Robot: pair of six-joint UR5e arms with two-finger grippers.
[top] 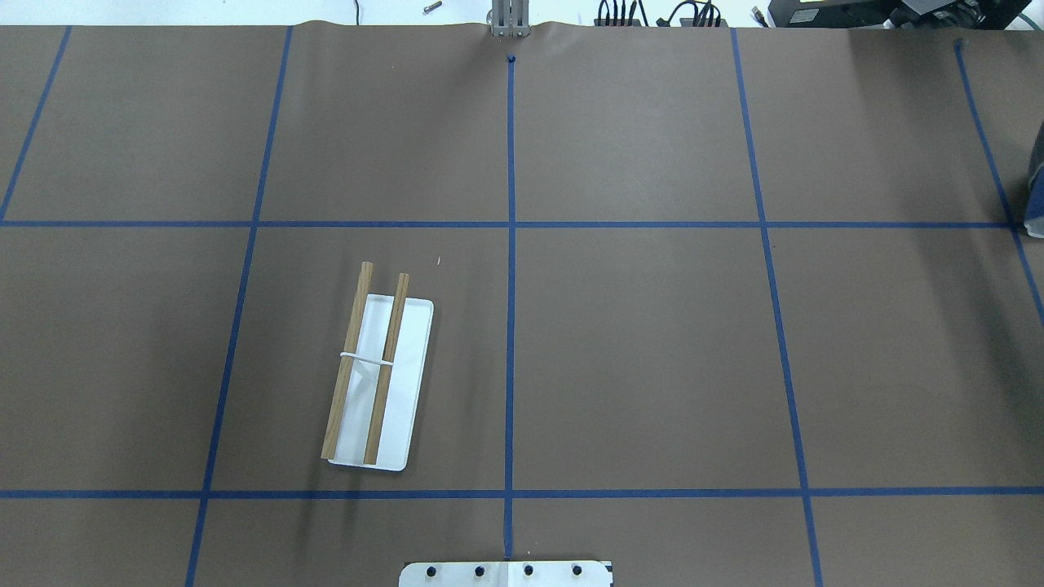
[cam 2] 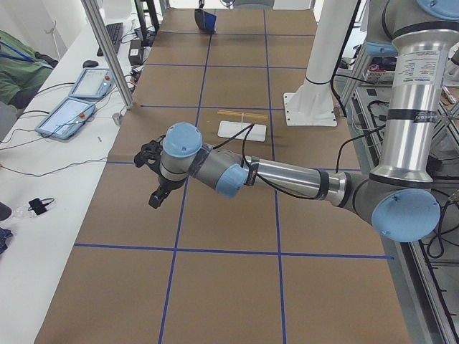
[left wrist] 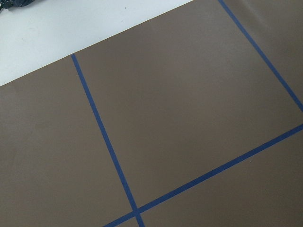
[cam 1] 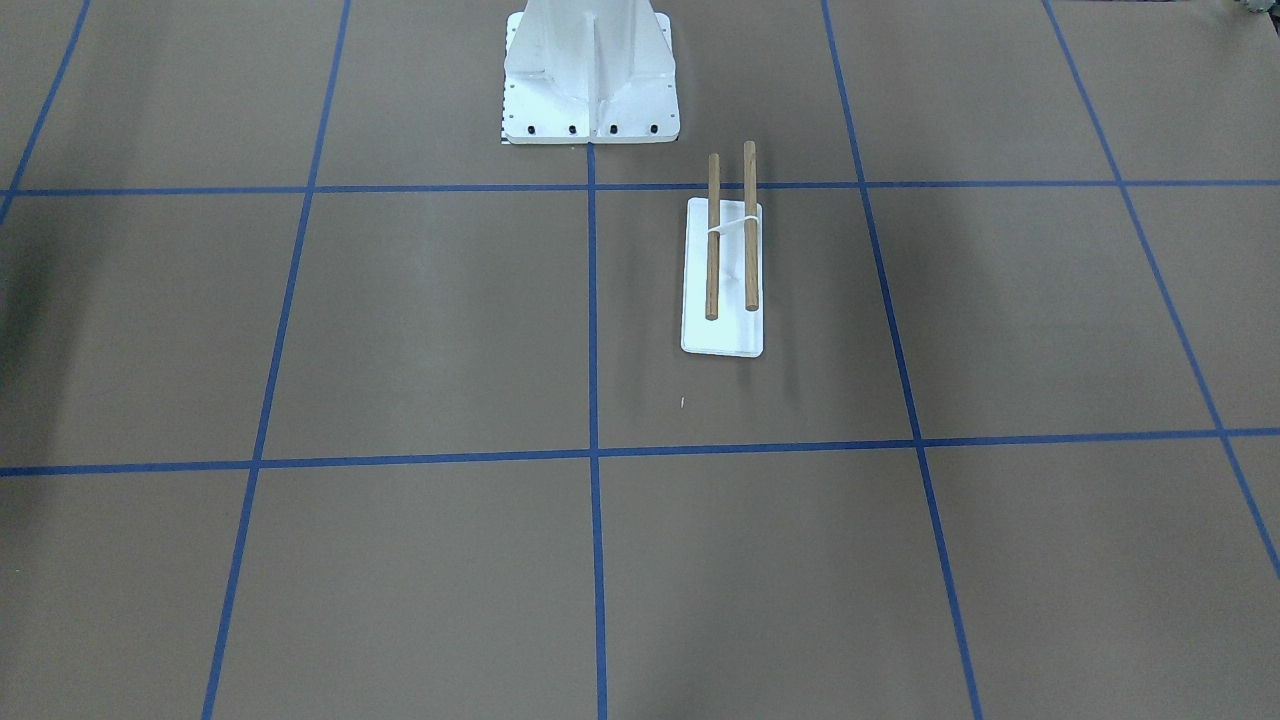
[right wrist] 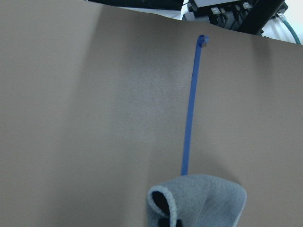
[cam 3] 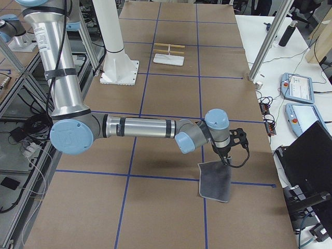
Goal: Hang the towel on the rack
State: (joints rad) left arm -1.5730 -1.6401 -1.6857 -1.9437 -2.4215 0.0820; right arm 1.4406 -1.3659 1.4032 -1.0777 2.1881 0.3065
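The rack (cam 1: pixel 731 235) has two brown dowels over a white base plate and stands bare on the brown table; it also shows in the overhead view (top: pixel 364 367). The dark grey towel (cam 3: pixel 215 180) hangs from my right gripper (cam 3: pixel 225 158) far from the rack, near the table's right end. Its bunched top shows in the right wrist view (right wrist: pixel 199 201), and a sliver shows at the overhead view's right edge (top: pixel 1036 196). My left gripper (cam 2: pixel 155 196) hovers over the table's left end with nothing seen in it. I cannot tell whether my left gripper is open or shut; my right gripper is shut.
The white bolted pedestal (cam 1: pixel 590 70) stands at the robot's side of the table, close to the rack. Blue tape lines (top: pixel 510 244) grid the brown paper. Side tables with control pendants (cam 3: pixel 296 85) and metal posts (cam 2: pixel 107 50) border the table's far edge.
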